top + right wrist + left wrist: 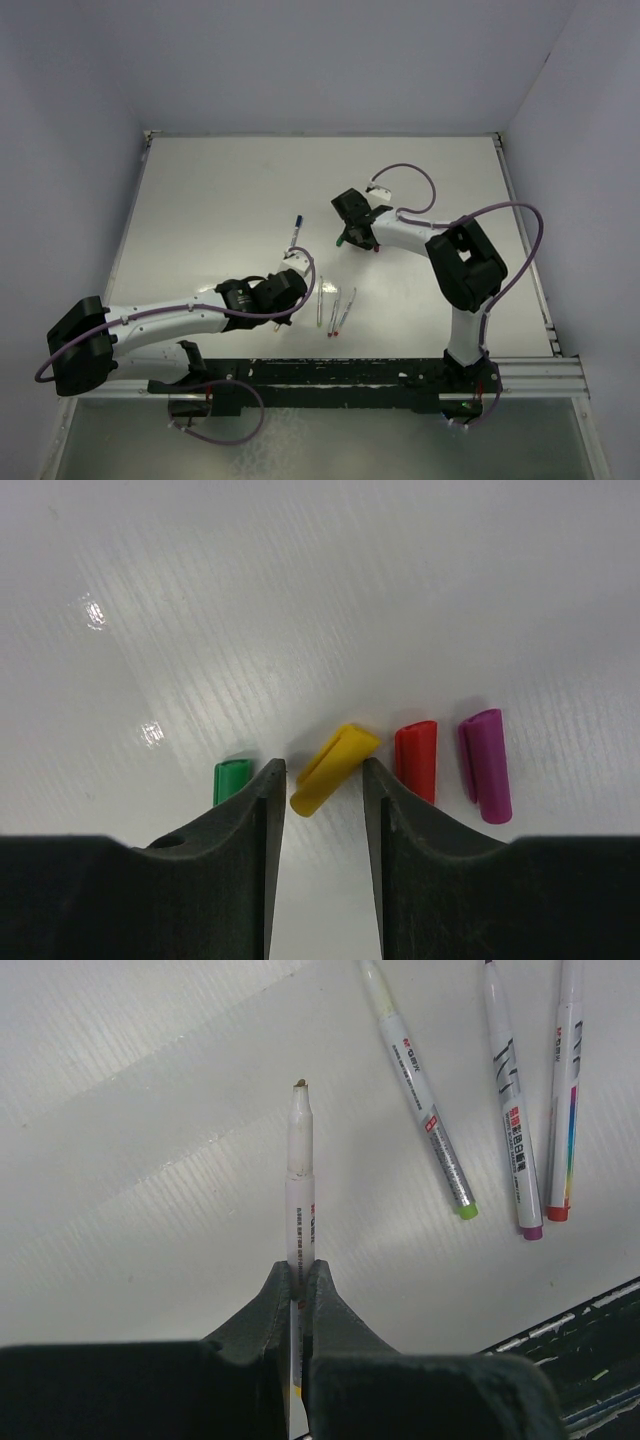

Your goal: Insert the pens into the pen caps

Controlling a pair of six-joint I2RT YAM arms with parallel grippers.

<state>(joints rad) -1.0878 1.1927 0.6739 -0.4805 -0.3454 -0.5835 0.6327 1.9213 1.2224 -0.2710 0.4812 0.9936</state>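
Note:
My left gripper [303,1268] is shut on a whitish pen [300,1180] whose bare tip points away from the wrist, held above the table. It also shows in the top view [292,275]. Three uncapped pens lie beside it, with a green end [425,1110], a purple end [510,1120] and a red end [565,1110]. My right gripper [322,767] is open, low over the table, its fingers on either side of the yellow cap [335,768]. The green cap [232,780] lies left of it; the red cap [416,760] and the purple cap [485,765] lie to its right.
A pen with a blue cap on it [296,232] lies on the white table [220,210] between the two arms. The three loose pens [335,308] lie near the black rail [340,380] at the table's front edge. Grey walls enclose the table.

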